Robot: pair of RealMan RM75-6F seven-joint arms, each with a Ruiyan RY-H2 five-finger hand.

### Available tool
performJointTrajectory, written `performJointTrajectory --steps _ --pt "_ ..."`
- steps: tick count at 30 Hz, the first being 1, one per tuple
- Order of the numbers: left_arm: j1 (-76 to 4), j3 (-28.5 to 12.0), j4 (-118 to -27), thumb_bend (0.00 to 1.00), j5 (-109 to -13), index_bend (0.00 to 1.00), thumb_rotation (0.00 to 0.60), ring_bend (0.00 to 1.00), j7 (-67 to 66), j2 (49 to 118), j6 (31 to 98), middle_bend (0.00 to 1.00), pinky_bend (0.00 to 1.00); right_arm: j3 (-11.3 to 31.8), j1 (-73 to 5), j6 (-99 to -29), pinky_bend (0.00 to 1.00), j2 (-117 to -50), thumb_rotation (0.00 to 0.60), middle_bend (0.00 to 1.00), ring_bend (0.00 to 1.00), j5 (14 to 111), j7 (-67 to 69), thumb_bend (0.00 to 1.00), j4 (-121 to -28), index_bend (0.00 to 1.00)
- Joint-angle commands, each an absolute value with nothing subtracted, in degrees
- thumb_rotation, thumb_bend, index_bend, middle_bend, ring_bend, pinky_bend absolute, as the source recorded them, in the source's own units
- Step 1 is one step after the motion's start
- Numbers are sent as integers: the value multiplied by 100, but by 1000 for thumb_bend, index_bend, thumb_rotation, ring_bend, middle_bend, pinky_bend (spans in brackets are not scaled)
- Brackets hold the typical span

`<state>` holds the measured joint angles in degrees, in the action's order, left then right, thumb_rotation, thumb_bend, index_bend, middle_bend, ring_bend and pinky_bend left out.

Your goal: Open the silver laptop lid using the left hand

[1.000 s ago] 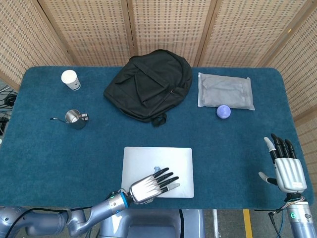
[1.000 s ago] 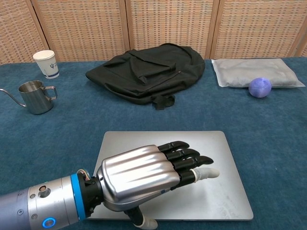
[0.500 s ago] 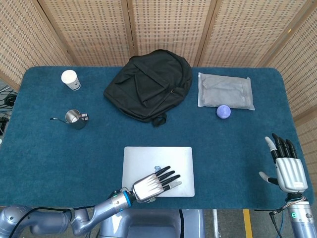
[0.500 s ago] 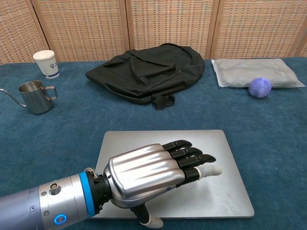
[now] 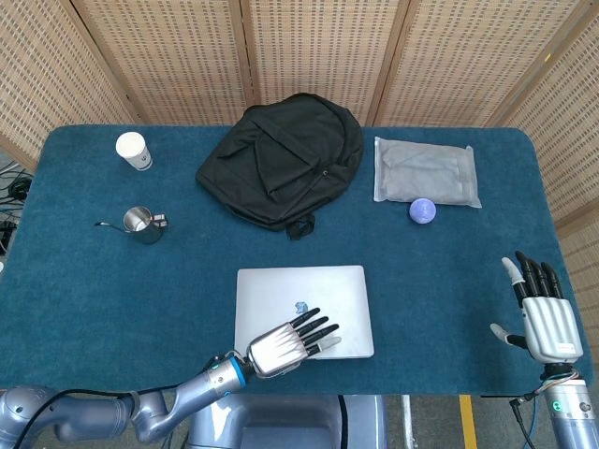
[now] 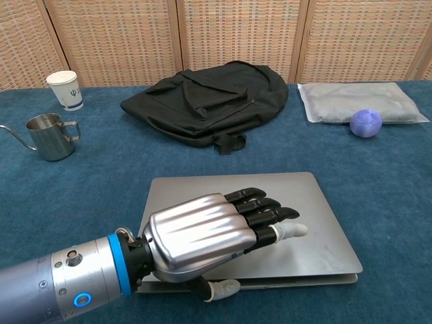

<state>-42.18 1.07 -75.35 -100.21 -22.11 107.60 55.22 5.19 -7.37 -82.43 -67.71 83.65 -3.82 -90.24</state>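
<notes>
The silver laptop [image 5: 328,285] lies on the blue table near its front edge. In the chest view its lid [image 6: 304,196] stands slightly raised, with a thin gap along the front edge. My left hand [image 6: 209,239] lies on the lid's front left part, fingers stretched flat on top. Its thumb [image 6: 223,289] is tucked under the front edge, so the lid is pinched between thumb and fingers. In the head view the same left hand [image 5: 285,341] shows over the laptop's near edge. My right hand [image 5: 543,313] is off at the table's right front corner, fingers spread, holding nothing.
A black backpack [image 5: 281,159] lies behind the laptop. A grey pouch [image 5: 426,170] and a purple ball [image 5: 422,210] sit at the back right. A paper cup [image 5: 134,150] and a steel pitcher [image 5: 140,224] stand at the left.
The lid's front edge has lifted off the base and a gap has opened. My left thumb has gone under that edge. The right hand has stayed put.
</notes>
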Motion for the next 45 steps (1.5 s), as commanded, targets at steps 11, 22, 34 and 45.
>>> performJointTrajectory --steps 11,22,34,45 --pt "-4006 -455 -8008 489 -9123 0 600 0 -2979 10782 5608 0 0 510 -738 -8238 0 -6774 600 0 0 8370 -377 0 -9020 0" --pt "-4078 -805 -8274 489 -8645 0 600 0 -3290 10637 5616 0 0 437 -800 -8134 0 -6793 600 0 0 8505 -282 0 -9051 0" --pt "-4239 -939 -8286 489 -8364 0 600 0 -3387 10533 5563 0 0 62 -1030 -7853 250 -6907 600 176 125 9212 549 373 -8378 214" --pt "-4332 -983 -8266 489 -8257 0 600 0 -3418 10502 5655 0 0 -510 -1288 -8179 339 -7436 600 272 240 10549 1513 696 -7590 287"
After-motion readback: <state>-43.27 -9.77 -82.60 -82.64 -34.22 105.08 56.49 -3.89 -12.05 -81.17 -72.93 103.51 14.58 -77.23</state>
